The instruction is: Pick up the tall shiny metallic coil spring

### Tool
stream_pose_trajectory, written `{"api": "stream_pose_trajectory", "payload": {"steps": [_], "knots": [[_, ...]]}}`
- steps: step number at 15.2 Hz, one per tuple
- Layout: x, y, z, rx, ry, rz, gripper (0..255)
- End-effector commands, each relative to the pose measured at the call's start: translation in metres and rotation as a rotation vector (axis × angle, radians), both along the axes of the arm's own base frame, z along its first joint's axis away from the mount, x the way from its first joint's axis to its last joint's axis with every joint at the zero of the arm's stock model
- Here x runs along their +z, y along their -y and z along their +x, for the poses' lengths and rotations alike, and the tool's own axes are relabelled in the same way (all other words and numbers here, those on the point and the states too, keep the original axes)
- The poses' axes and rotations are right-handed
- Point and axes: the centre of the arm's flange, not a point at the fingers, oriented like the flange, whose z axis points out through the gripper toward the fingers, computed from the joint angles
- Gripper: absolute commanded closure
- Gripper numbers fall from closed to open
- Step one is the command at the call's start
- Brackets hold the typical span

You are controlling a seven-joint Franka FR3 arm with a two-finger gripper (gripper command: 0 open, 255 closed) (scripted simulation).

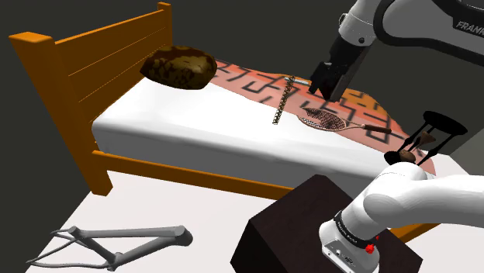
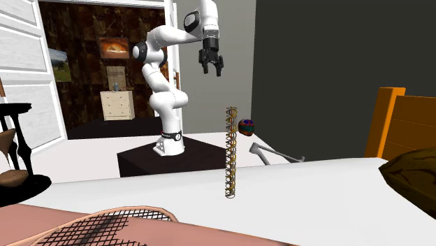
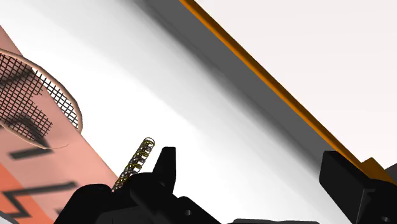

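A tall, thin metallic coil spring [image 1: 282,101] stands upright on the white mattress [image 1: 194,124], at the edge of a patterned salmon blanket [image 1: 256,81]. In the second exterior view the spring [image 2: 230,150] rises well above the bed surface. My black gripper [image 1: 326,93] hangs open in the air, just to the shoulder view's right of the spring's top. From the far side the gripper [image 2: 212,73] sits higher than the spring. In the wrist view the spring [image 3: 135,163] lies outside one finger [image 3: 167,162], not between the fingers.
A mesh racket [image 1: 326,119] lies on the blanket close to the spring. A brown lumpy cushion [image 1: 180,67] rests by the orange headboard [image 1: 93,54]. An hourglass [image 1: 430,136] stands at the bed's end. A grey frame [image 1: 116,244] lies on the floor, and a ball [image 2: 246,126] sits beyond the bed.
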Motion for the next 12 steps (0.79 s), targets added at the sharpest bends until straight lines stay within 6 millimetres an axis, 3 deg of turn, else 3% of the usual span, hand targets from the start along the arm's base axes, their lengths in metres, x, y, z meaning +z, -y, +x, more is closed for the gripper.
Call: {"api": "stream_pose_trajectory", "payload": {"steps": [1, 12], "knots": [[0.0, 0.0, 0.0, 0.0, 0.0, 0.0, 0], [-0.091, 0.081, 0.066, -0.06, 0.147, 0.031, 0]]}}
